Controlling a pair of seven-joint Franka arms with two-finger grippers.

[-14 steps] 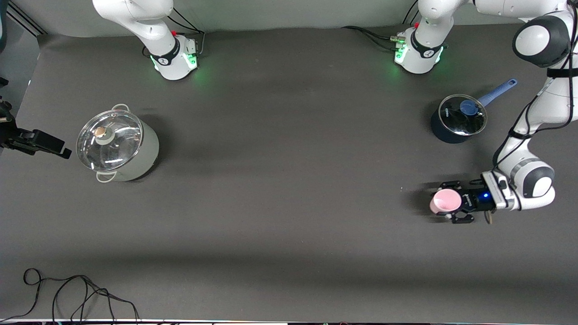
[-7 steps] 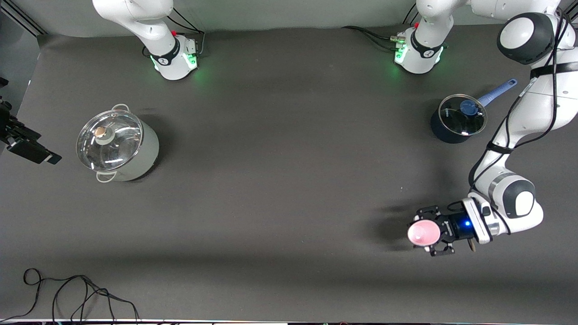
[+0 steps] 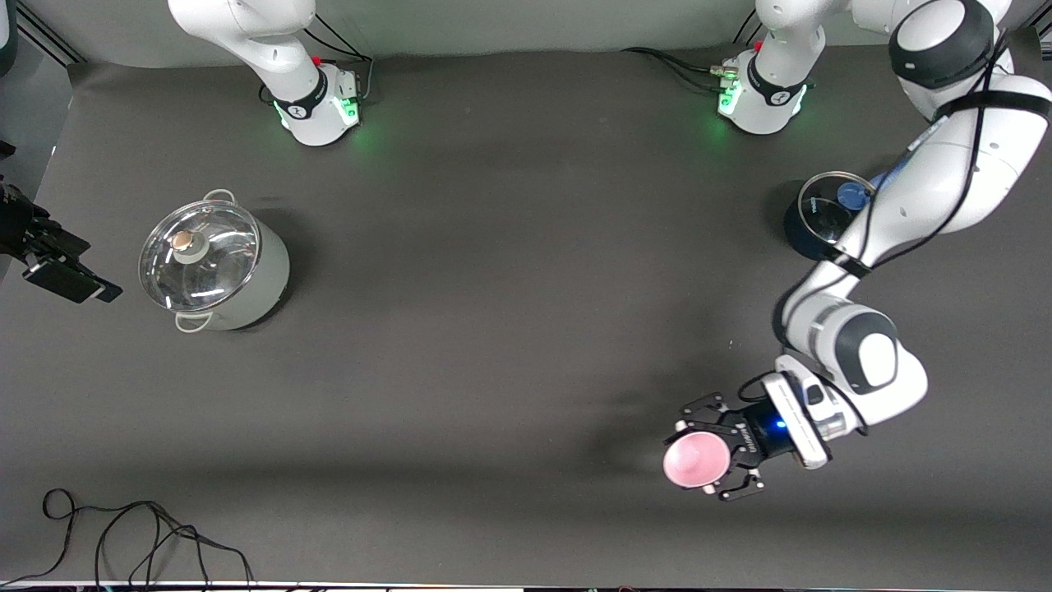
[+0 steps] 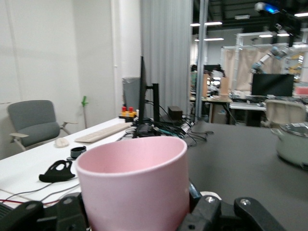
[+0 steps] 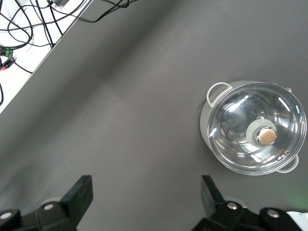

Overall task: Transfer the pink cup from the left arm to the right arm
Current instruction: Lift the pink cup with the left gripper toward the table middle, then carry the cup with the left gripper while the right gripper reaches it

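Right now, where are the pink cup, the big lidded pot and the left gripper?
pink cup (image 3: 695, 461), front view, inside of its mouth.
big lidded pot (image 5: 257, 128), right wrist view, glass lid.
left gripper (image 3: 713, 452), front view, between its fingertips.

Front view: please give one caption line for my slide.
Left gripper holds the pink cup above the table; right gripper waits open.

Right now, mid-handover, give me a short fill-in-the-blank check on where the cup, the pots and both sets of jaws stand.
1. The left gripper has its jaws shut on the pink ____.
2. The right gripper hangs with its jaws ____, at the end of the table where the grey pot stands.
3. The lid on the grey pot is see-through with a ____ in its middle.
4. The left arm partly hides the dark ____ saucepan.

Missing words: cup; open; knob; blue
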